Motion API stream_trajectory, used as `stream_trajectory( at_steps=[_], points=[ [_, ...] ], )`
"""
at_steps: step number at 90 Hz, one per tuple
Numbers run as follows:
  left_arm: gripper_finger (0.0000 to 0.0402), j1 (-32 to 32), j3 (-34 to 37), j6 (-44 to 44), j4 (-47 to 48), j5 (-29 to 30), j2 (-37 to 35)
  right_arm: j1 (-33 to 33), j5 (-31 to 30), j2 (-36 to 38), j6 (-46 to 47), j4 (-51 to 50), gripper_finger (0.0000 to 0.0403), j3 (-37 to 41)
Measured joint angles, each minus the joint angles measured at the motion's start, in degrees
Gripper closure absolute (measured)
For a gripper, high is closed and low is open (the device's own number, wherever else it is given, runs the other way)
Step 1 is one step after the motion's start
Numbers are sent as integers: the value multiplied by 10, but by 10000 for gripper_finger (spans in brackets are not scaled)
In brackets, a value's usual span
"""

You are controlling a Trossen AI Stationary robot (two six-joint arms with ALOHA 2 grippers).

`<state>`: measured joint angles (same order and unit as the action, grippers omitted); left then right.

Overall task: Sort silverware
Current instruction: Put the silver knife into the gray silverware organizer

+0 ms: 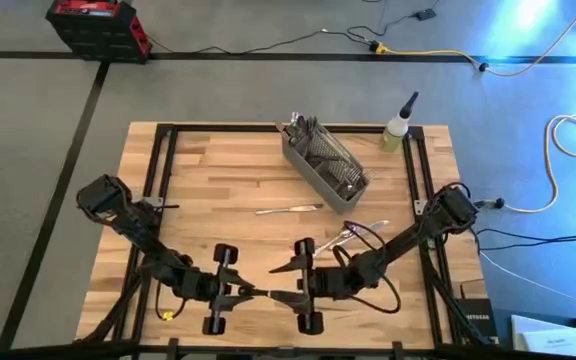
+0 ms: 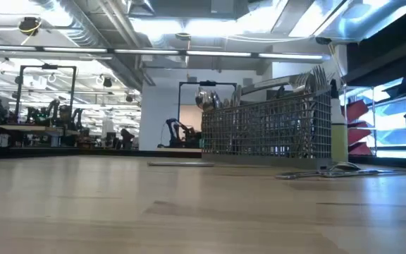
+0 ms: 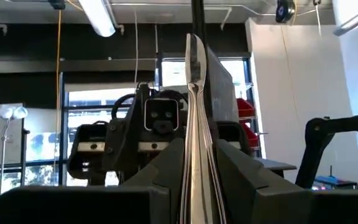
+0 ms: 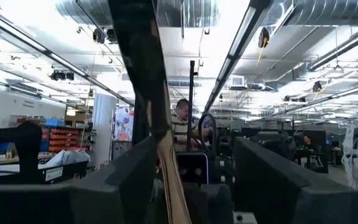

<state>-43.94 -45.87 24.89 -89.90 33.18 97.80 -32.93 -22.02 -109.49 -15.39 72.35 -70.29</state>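
Near the table's front edge my two grippers face each other. My left gripper (image 1: pixel 240 292) is shut on one slim piece of silverware (image 3: pixel 194 112), which reaches toward my right gripper (image 1: pixel 286 297). In the right wrist view that piece (image 4: pixel 166 168) passes between the right gripper's open fingers, close beside one of them. More silverware lies flat on the wood: one piece (image 1: pixel 290 209) mid-table and a few (image 1: pixel 356 235) to its right. Several more stand in the far end (image 1: pixel 303 128) of the gray mesh basket (image 1: pixel 326 165). My left gripper pinches one end of the silverware piece (image 3: pixel 196 193) between its two fingers. The piece runs along the fingers and out past their tips toward the table's right, lifted clear of the table. The fingers themselves hide how far back it reaches.
A small bottle with a dark spout (image 1: pixel 396 130) stands at the table's far right corner, next to the basket. In the low view the basket (image 2: pixel 270 130) rises at the far right, with flat silverware (image 2: pixel 330 171) in front of it. Bare wood lies at left.
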Motion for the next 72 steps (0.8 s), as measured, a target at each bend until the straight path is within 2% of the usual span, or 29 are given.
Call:
stream_trajectory(
  at_steps=[58, 72],
  points=[
    [339, 25, -1, -9, 0, -15, -2, 11, 18, 0, 22, -5, 203, -6],
    [339, 25, -1, -5, 0, -15, -3, 11, 22, 0, 23, -7, 224, -6]
  ],
)
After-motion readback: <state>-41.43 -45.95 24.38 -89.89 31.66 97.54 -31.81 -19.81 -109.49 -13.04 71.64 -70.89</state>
